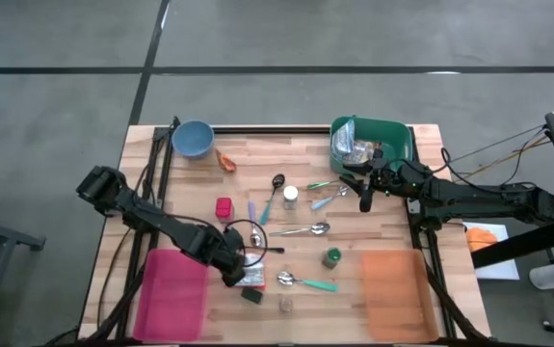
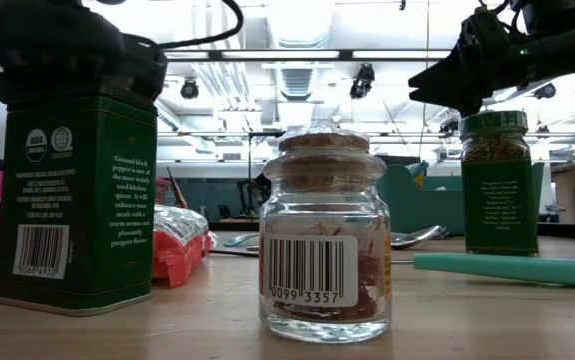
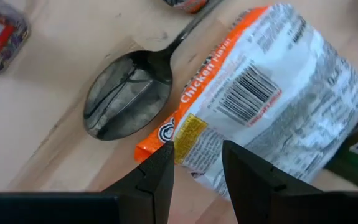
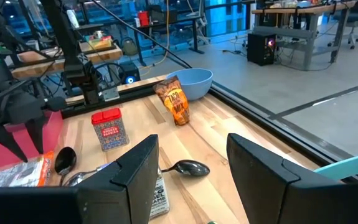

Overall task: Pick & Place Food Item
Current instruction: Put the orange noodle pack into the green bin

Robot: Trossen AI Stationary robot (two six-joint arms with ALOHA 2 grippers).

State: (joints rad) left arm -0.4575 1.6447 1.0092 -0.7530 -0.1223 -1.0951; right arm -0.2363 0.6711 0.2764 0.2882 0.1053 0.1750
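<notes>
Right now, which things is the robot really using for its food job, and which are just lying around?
For the job:
- noodle packet
- left gripper, open, right over the packet

Just lying about:
- black spoon
- blue bowl
- red tin
- green jar
- right gripper, waiting open by the green bin

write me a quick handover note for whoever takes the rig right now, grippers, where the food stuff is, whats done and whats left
Left gripper: open, empty, hovering just over the chicken noodle packet, which lies flat on the table beside a black spoon, near the pink tray.
Right gripper: open, empty, raised beside the green bin.
Green bin already holds some packaged items. The orange snack bag lies by the blue bowl; the red tin, jars and spoons are loose mid-table.
Done: left arm lined up on the packet.
Left: close on it, lift, place it; destination not evident from the views.
</notes>
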